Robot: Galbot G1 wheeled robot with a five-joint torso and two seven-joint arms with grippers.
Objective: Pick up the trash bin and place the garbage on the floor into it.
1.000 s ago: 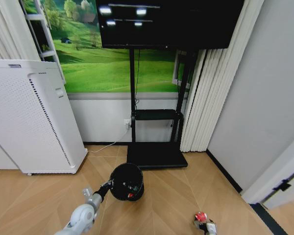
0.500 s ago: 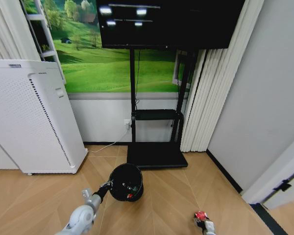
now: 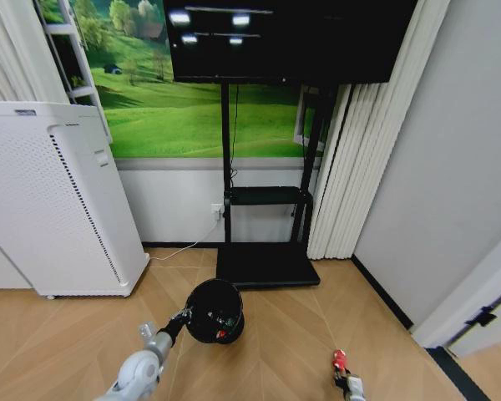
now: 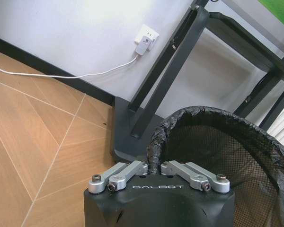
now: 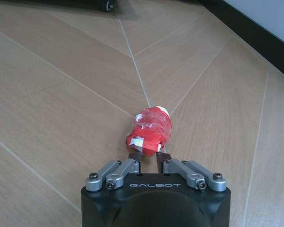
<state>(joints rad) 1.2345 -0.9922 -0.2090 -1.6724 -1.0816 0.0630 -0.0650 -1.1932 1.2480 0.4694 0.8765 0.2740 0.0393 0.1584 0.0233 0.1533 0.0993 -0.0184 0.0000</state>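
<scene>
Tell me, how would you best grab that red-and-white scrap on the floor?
Judging by its pose, pinch the near end of the red-and-white scrap, coming in low along the wooden floor. It is a crumpled roll lying lengthwise, narrow enough there for the fingers. The right gripper does just that, closing on that end.

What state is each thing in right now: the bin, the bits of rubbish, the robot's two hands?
Small black round mesh trash bin: upright, rim pinched by the left tool, rubbish already inside.
Left tool: shut on the bin's rim.
Red-and-white crumpled scrap: on the floor, one end at the right tool's fingertips.
Right tool: closing on the scrap.
Black television: screen dark.
</scene>
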